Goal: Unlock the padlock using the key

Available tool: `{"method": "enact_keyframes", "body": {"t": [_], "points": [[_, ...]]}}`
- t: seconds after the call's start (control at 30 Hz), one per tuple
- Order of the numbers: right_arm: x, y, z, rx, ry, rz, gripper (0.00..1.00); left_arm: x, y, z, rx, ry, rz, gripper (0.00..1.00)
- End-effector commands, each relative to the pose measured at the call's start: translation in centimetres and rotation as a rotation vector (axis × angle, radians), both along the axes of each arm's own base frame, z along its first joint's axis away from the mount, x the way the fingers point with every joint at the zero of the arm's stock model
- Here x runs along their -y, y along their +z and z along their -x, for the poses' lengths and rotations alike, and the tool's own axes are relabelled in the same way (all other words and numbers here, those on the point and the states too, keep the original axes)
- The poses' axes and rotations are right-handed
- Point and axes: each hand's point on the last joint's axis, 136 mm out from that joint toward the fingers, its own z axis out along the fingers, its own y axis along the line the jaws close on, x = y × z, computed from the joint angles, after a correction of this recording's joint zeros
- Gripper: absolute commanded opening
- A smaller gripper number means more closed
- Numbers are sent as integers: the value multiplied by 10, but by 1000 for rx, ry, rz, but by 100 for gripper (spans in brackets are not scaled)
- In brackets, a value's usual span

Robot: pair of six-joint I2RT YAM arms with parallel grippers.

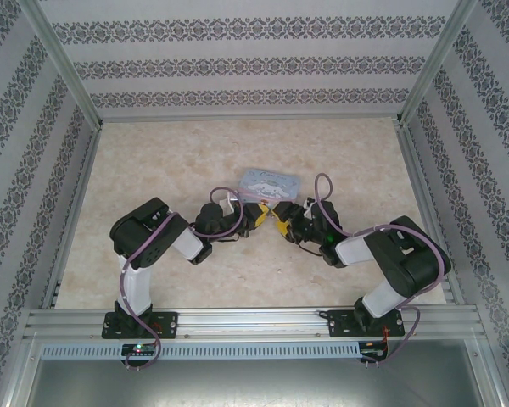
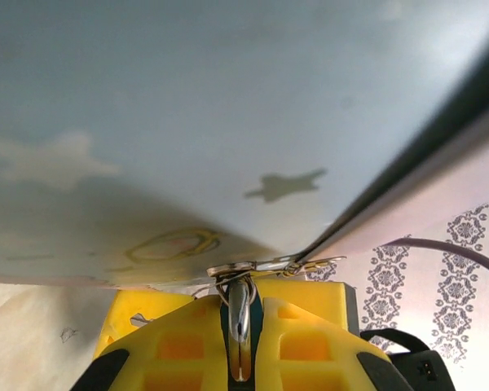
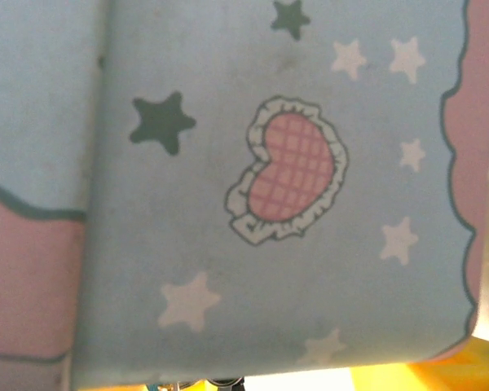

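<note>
Judging the tiny padlock (image 2: 240, 326) light, rigid and slippery, you pinch what seems its body in the closed left gripper (image 1: 259, 214) at the tin box's (image 1: 271, 180) near edge, while the right gripper is open, though you cannot tell whether it is moving.

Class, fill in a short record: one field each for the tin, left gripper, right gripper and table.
left gripper: shut on a silvery piece
right gripper: facing the left one, close to it; open, any finger motion unclear
tin: pale blue, stars and a heart printed, just beyond both grippers
table: beige, marbled
</note>
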Motion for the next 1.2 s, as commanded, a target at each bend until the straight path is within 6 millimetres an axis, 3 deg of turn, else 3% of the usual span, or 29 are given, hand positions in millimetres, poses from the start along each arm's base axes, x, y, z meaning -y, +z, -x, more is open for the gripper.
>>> {"method": "enact_keyframes", "body": {"t": [0.0,0.2,0.37,0.73,0.77,0.9,1.17], "points": [[-27,82,2,275,142,-158,64,29,-19,44,-25,-207,-31,0],[-36,100,3,312,212,-195,73,25,-29,43,-42,-194,-60,0],[-33,97,1,302,201,-189,72,25,-35,41,-45,-194,-78,0],[-19,57,16,206,194,-119,74,16,-32,31,-38,-155,-73,0],[-15,42,23,171,195,-100,74,15,-30,29,-34,-151,-70,0],[-8,22,32,128,197,-55,75,12,-23,22,-22,-140,-63,0],[0,14,47,115,214,-12,74,9,-18,16,-13,-142,-72,0]]}}
